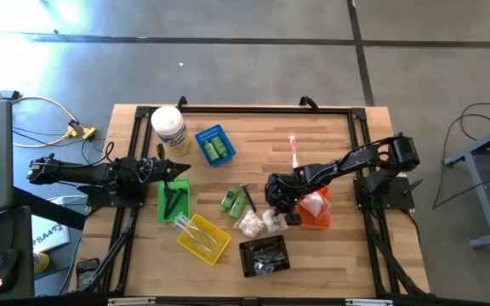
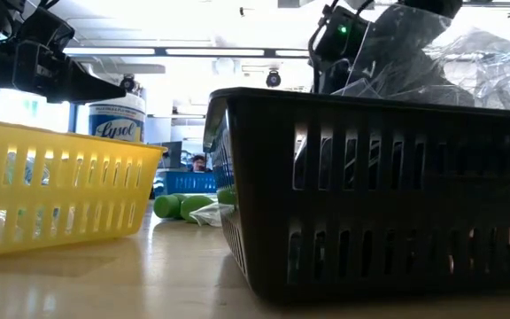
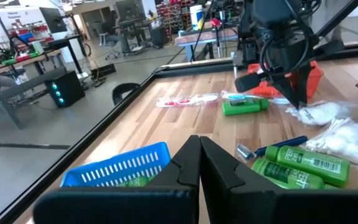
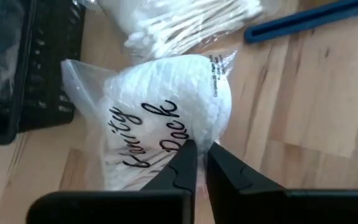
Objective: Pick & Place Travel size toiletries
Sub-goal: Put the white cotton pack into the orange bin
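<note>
Now the right gripper [image 4: 196,163] is pinching its jaws together on the clear wrap of a white puffy packet [image 4: 166,115], which is lying just beside the orange basket [image 1: 320,218]. Soft, light and crinkly, the packet is probably going to sag and slip, so a bite on gathered film near its middle seems safest. From the far side of that basket the right arm is reaching in, wrist tipped steeply down. Well away from the basket, the left gripper [image 3: 199,167] is waiting, jaws together.
</note>
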Available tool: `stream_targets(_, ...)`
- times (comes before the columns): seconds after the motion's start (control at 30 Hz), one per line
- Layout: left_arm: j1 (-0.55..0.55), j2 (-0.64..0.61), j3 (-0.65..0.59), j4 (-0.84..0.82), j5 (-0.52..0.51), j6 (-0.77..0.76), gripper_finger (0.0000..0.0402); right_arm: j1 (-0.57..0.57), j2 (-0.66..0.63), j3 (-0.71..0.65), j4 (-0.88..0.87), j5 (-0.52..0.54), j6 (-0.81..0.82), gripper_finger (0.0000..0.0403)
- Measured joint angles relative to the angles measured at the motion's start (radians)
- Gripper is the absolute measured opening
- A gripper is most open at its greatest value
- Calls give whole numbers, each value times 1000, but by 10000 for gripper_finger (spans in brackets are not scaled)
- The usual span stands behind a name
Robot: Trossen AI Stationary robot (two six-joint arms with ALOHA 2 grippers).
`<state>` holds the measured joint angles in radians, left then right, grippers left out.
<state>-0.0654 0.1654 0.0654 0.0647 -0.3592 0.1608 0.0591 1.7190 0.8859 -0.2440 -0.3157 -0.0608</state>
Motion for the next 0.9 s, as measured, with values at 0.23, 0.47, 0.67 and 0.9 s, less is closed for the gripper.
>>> stream_targets(0.23,0,0,0,0,-3,0,0,0,-4,131,-185,81,-33,15)
stream_targets(0.47,0,0,0,0,-3,0,0,0,-27,288,-416,154,-68,6)
stream_targets(0.67,0,0,0,-1,-2,-8,0,13,-162,356,-529,260,-69,6)
stream_targets(0.9,0,0,0,-7,-2,-9,0,13,-377,362,-776,363,67,6)
